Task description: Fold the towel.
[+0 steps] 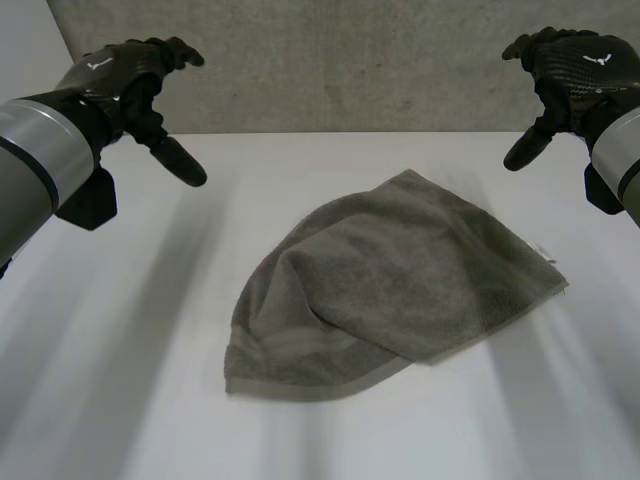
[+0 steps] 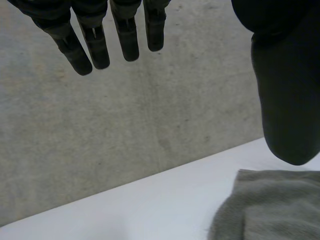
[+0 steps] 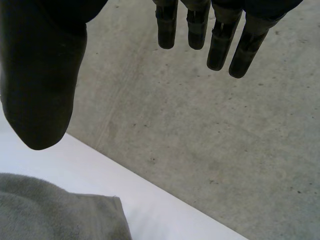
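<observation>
Towel (image 1: 390, 290) lies mid-table (image 1: 120, 380), lapped over itself once but crooked, edges not matching, so I'd call the fold barely begun, while left hand (image 1: 135, 80) and right hand (image 1: 570, 70) hang well clear either side of it, fingers loose, grasping nothing.

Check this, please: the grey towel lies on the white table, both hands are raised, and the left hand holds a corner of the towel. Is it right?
Not quite. The left hand holds nothing: the left wrist view shows its fingers straight, apart from the towel. The rest stands: the towel lies on the white table, and the right hand is raised too.
</observation>
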Controlling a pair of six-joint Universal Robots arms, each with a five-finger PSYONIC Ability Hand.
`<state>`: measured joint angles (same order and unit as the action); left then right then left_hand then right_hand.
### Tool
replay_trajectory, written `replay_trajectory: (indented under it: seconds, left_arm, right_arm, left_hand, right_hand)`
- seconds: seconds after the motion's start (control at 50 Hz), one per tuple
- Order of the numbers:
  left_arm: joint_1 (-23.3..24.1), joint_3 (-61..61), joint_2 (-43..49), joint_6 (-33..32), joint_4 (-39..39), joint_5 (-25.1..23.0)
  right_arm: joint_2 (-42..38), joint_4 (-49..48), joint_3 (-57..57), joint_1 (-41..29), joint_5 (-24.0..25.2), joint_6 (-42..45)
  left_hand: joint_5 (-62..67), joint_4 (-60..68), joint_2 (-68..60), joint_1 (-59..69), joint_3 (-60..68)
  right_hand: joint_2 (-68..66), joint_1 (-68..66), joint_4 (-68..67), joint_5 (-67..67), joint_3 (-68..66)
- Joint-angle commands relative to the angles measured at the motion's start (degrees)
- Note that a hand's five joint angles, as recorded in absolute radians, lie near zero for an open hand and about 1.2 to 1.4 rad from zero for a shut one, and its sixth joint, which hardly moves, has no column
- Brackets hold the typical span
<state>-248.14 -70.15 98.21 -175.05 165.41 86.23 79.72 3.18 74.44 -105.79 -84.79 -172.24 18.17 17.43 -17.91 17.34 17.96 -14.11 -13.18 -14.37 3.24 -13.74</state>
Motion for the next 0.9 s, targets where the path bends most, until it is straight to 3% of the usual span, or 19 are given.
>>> replay_trajectory:
  seconds: [0.02,0.1,0.18,0.3,0.52,0.82,0.86,0.9]
  left_arm:
    - [6.3,-9.4,-5.4,-3.2,-1.1,-0.4]
    - [7.3,-17.5,-7.2,-7.1,1.5,-0.5]
    - [10.7,-27.9,-6.5,-11.9,9.6,-0.5]
    - [14.2,-33.6,-1.0,-15.4,17.9,0.1]
    - [14.7,-34.3,7.8,-17.8,19.9,-0.1]
    - [14.9,-32.2,17.0,-18.4,33.3,1.5]
    - [14.9,-31.6,17.8,-19.3,33.5,1.6]
    - [14.8,-30.9,18.9,-21.8,33.8,1.5]
  right_arm:
    - [-0.1,3.8,1.4,3.1,7.0,9.4]
    - [-0.9,7.4,5.0,7.2,14.2,17.2]
    - [-3.2,7.5,8.9,8.3,17.4,20.4]
    - [-5.4,2.3,16.0,11.5,18.3,21.1]
    - [-6.5,-9.8,26.1,13.0,18.8,21.4]
    - [-10.8,-10.6,26.3,12.4,17.8,21.7]
    - [-10.8,-10.6,26.4,12.4,17.7,21.7]
    - [-10.8,-10.6,26.4,12.4,17.7,21.7]
  left_hand:
    - [1.3,12.1,-11.6,12.2,11.5]
    - [5.8,16.5,-16.0,16.6,16.0]
    - [5.4,16.2,-15.7,16.3,15.6]
    - [5.4,16.2,-15.7,16.3,15.6]
    - [5.4,16.2,-15.7,16.3,15.6]
    - [6.1,16.8,-16.4,16.9,16.3]
    - [11.6,22.4,-21.9,22.5,21.9]
    - [43.8,54.5,-54.1,54.6,54.0]
  right_hand:
    - [4.1,3.2,4.4,-3.2,3.7]
    - [4.1,3.2,4.4,-3.2,3.7]
    - [4.1,3.2,4.4,-3.2,3.7]
    - [4.1,3.2,4.4,-3.2,3.7]
    - [4.1,3.2,4.4,-3.2,3.7]
    - [4.1,3.2,4.4,-3.2,3.7]
    - [4.1,3.2,4.4,-3.2,3.7]
    - [4.1,3.2,4.4,-3.2,3.7]
